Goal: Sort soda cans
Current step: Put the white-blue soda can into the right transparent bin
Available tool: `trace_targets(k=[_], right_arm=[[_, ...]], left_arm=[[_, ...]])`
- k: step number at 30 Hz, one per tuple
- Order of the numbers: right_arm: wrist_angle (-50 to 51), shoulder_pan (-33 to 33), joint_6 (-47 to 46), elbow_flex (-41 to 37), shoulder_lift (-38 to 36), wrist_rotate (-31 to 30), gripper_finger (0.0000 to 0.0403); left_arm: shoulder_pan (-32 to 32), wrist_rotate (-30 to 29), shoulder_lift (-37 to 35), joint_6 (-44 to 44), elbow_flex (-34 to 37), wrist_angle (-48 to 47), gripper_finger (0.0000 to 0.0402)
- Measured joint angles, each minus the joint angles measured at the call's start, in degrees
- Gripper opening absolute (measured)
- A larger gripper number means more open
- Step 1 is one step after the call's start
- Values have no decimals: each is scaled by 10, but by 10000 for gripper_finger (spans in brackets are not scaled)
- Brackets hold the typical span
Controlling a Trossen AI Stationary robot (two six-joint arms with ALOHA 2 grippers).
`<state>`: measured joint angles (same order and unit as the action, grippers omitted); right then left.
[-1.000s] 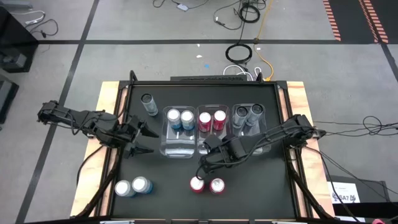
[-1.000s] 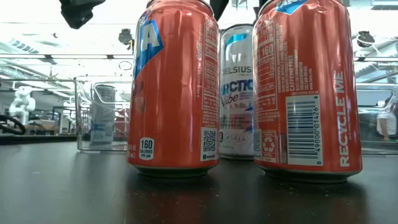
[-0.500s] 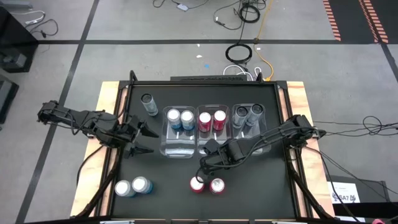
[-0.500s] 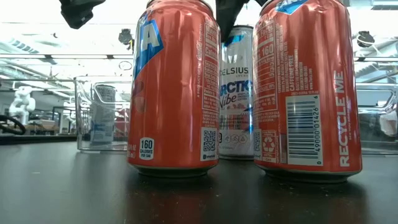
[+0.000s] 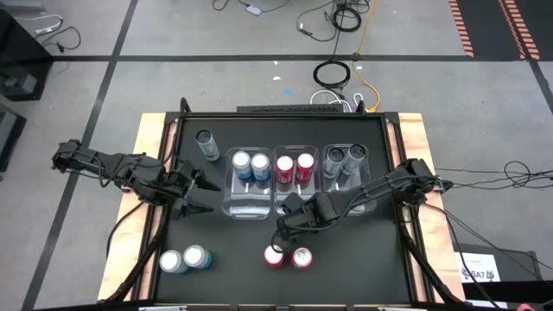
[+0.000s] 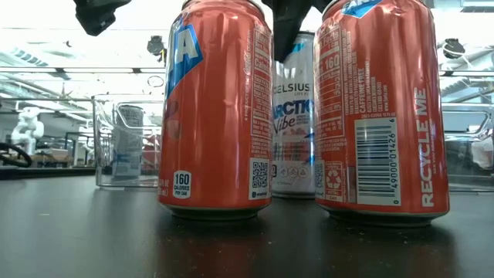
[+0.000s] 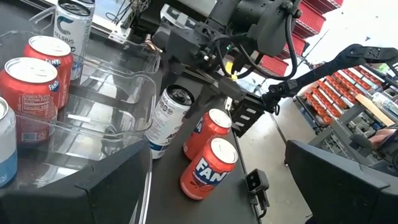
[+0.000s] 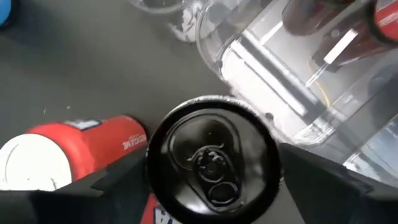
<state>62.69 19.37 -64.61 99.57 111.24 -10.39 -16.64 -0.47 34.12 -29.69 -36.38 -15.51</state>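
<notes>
A white-and-black soda can (image 7: pixel 166 118) with a dark top stands on the black table next to the clear bins. My right gripper (image 5: pixel 281 231) points steeply down over it and hides it in the high view. Its open fingers (image 8: pixel 121 186) flank the can's top (image 8: pixel 211 158). Two red cans (image 5: pixel 275 257) (image 5: pixel 301 257) stand upright just nearer the table's near edge. My left gripper (image 5: pixel 197 194) waits open and empty at the table's left side. My right gripper comes at the white-and-black can from above, one finger on each side of its top rim (image 8: pixel 186 106). I cannot tell whether the fingers touch it. The can stands upright on the table.
Three clear bins stand side by side at the centre: the left bin (image 5: pixel 246 210) holds two light blue cans, the middle bin (image 5: pixel 294 152) two red, the right bin (image 5: pixel 344 147) two dark. Another can (image 5: pixel 206 142) stands far left, two light blue cans (image 5: pixel 183 259) near left.
My right gripper has sunk toward the white-and-black can and tipped more steeply downward; in the low view a dark finger now reaches down over the can's top between the two red cans. The cans have not moved.
</notes>
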Motion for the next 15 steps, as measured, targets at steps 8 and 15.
trace_targets(k=[8, 15], right_arm=[[1, -3, 15, 1, -1, 22, 240], [13, 6, 19, -1, -43, 22, 240]], left_arm=[[0, 0, 0, 0, 0, 0, 384], [0, 0, 0, 0, 0, 0, 384]])
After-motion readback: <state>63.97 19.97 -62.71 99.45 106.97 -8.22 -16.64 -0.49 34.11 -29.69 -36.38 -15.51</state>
